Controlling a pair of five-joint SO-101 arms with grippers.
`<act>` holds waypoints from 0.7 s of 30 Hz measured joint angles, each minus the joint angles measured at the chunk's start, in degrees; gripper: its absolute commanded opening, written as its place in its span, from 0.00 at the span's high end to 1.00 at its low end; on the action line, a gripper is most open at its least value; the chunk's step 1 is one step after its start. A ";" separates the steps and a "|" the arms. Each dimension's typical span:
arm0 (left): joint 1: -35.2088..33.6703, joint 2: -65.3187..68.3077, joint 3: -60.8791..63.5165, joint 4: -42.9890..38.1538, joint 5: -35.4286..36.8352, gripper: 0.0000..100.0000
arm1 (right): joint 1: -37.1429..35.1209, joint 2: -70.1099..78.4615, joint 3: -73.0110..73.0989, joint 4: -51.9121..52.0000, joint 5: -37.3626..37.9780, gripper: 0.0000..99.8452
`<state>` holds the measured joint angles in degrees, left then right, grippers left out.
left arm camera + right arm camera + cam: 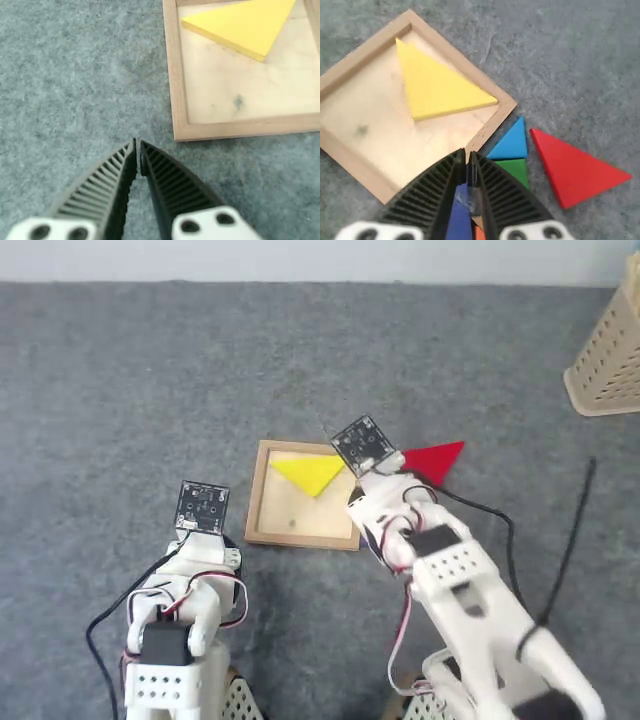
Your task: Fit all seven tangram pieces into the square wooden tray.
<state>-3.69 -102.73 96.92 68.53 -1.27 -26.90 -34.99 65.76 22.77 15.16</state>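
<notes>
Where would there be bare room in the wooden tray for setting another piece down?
The tray floor is bare from the yellow triangle to the rim toward the arms. Outside the tray, beside the right gripper, the blue triangle, green piece and red triangle crowd together.

The square wooden tray [300,538] lies mid-surface [120,380], with a large triangle [308,472] inside at its far side. Right of the tray, a small triangle [512,142] lies just beside the rim, and a second large triangle [570,170] lies just beyond it. The left claw [137,150] is by the tray's near left corner and the right claw [467,160] is over its right rim. A basket [610,350] stands far right, well apart.
</notes>
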 measured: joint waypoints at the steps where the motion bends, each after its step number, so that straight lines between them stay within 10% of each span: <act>1: 0.00 0.00 0.00 0.00 0.00 0.99 | 0.00 -1.23 0.70 0.00 0.00 0.99; 13: 0.00 0.00 0.00 0.00 0.00 0.99 | 4.13 -5.36 -2.46 13.01 0.00 0.99; 21: 0.00 0.00 0.00 0.00 0.00 0.99 | 14.95 -5.19 -24.70 34.73 1.76 0.81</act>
<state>-3.69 -102.73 96.92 68.53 -1.27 -11.96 -40.18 41.05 57.49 16.92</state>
